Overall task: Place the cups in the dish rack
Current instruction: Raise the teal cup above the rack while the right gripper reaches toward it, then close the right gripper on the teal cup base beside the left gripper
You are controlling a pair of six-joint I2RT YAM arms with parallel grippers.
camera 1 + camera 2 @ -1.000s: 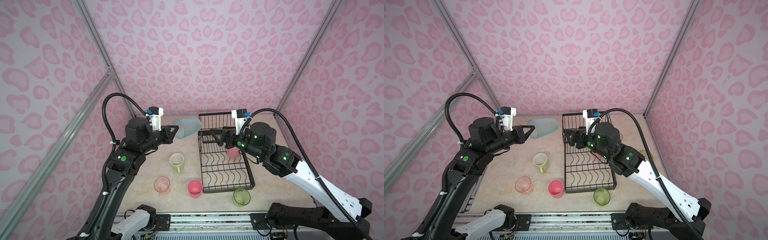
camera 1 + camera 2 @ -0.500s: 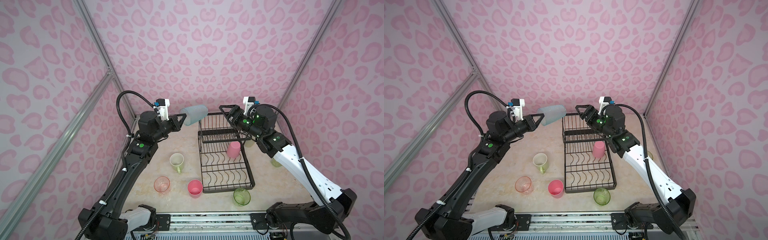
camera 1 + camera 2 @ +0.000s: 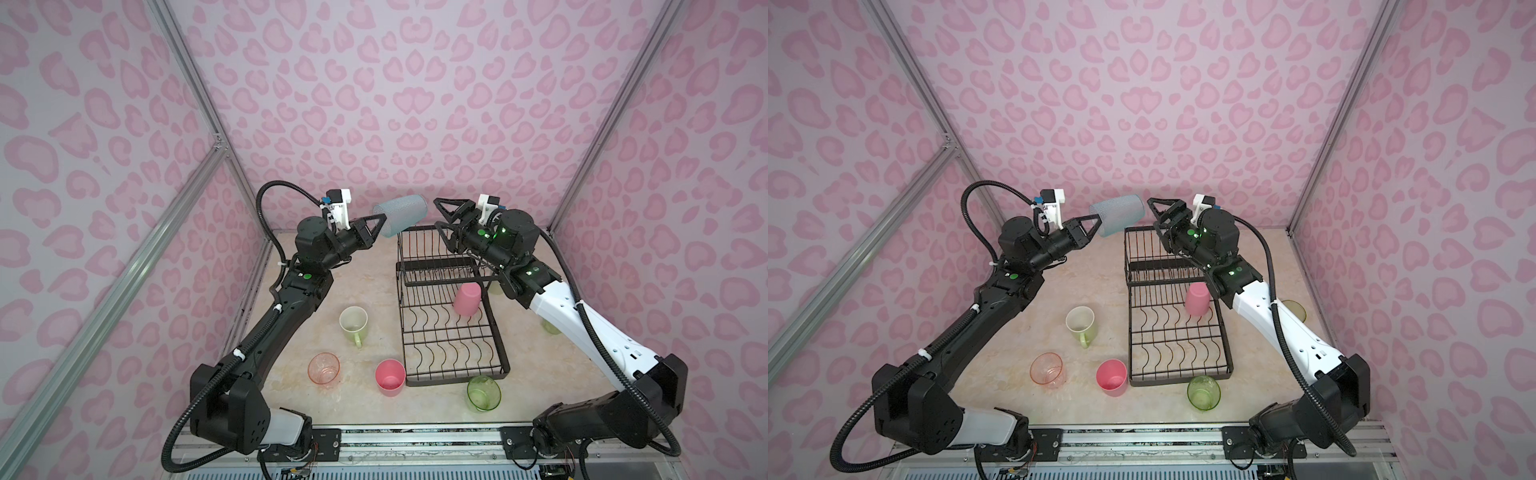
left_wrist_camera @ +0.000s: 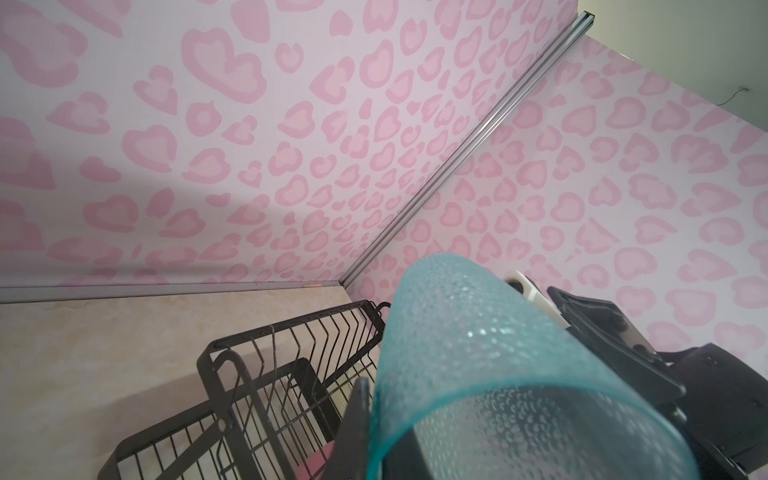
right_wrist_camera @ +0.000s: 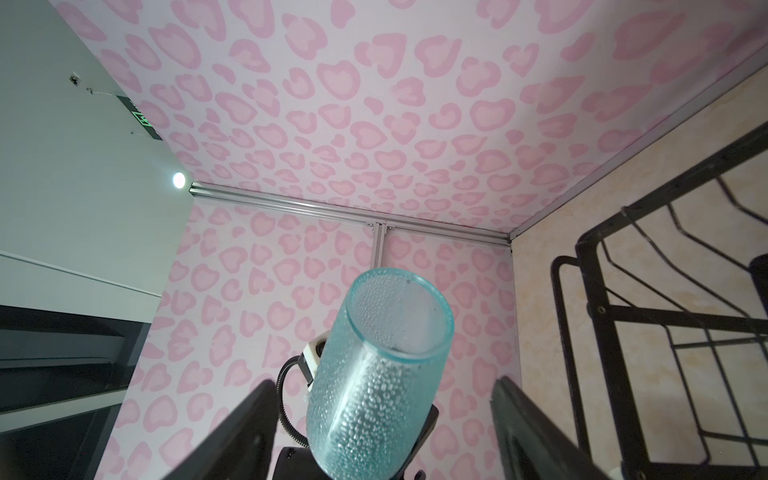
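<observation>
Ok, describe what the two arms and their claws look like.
Both arms are black and jointed, each trailed by a black ribbed cable and carrying a white wrist camera mount. The left arm has a green dot; the right arm has a white link and glowing green lights. The left claw and right claw are black, with open triangular frames.

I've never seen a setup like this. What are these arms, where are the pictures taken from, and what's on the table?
Two robot arms, each with a two-fingered gripper. Two pictures look down from overhead; two come from cameras on the wrists. The left gripper holds a frosted teal cup sideways near the far end of a wire dish rack. The right gripper is open, facing that cup, not gripping it. An upside-down pink cup sits in the rack. On the table: a green mug, a clear pink glass, an upright pink cup and a green glass.
</observation>
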